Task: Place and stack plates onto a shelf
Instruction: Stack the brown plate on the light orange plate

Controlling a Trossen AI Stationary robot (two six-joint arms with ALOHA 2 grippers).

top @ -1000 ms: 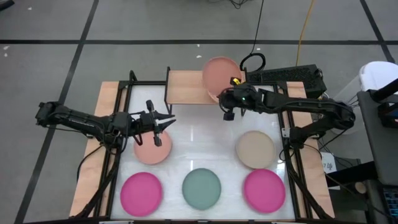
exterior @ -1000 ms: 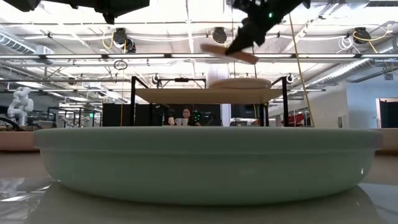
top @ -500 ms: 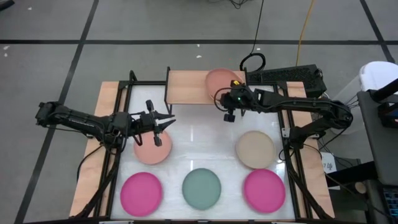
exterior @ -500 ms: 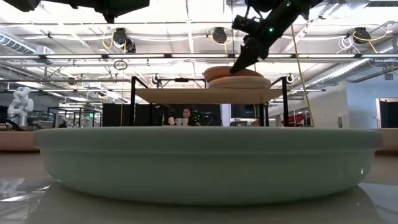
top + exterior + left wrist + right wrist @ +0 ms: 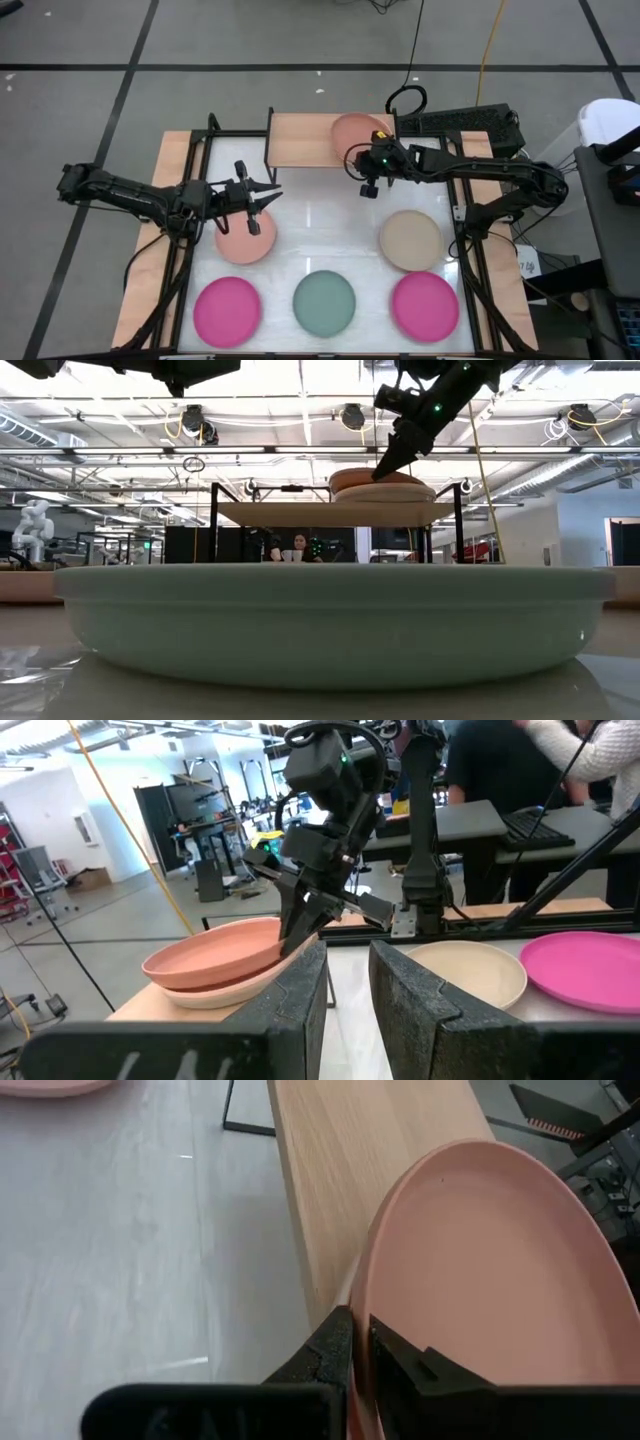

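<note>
A terracotta plate (image 5: pixel 352 130) lies on a beige plate (image 5: pixel 230 992) at the right end of the wooden shelf (image 5: pixel 300 140). In the low view the terracotta plate (image 5: pixel 375 477) sits slightly tilted on that beige one. My right gripper (image 5: pixel 360 155) is at its near rim, shut on it. My left gripper (image 5: pixel 272 196) hovers open above the table's left part, just over a pale pink plate (image 5: pixel 245 243) that lies flat on the white surface. My right gripper (image 5: pixel 358 1342) pinches the terracotta plate's near rim (image 5: pixel 372 1295) between its two fingers, one on the inner face and one on the outside. The fingers slant down from the table's right side. The plate rests on the beige plate on the shelf.
On the white table lie two magenta plates (image 5: pixel 227 310) (image 5: pixel 425 305), a teal plate (image 5: pixel 324 303) and a beige plate (image 5: pixel 410 240). The shelf's left half (image 5: pixel 370 1140) is bare board. Black frame posts stand at the table's sides. A person shows beyond the table in the left wrist view.
My right gripper has moved down. The terracotta plate, which hung tilted in the air above the shelf, now lies on the beige plate there. The gripper still holds its rim.
</note>
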